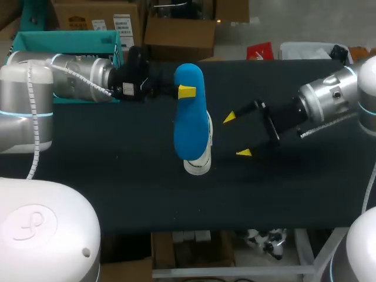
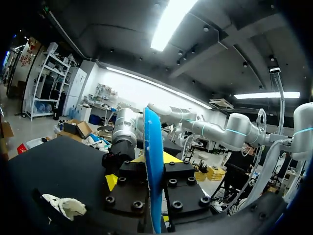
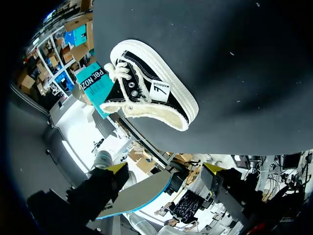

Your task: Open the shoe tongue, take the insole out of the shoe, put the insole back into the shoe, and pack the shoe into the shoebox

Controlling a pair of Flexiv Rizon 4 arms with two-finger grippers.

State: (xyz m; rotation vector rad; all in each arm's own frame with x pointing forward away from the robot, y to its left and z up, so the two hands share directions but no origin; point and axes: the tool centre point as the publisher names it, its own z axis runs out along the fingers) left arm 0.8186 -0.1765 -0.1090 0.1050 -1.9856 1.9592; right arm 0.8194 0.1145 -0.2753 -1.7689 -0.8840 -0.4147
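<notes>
Left gripper [image 1: 185,91] clamps the blue insole [image 1: 189,130] — right gripper [image 1: 237,136] gapes beside it.

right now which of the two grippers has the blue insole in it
The left gripper: it is shut on the blue insole, gripping it near one end. The right gripper stands open beside it, with nothing between its fingers.
</notes>
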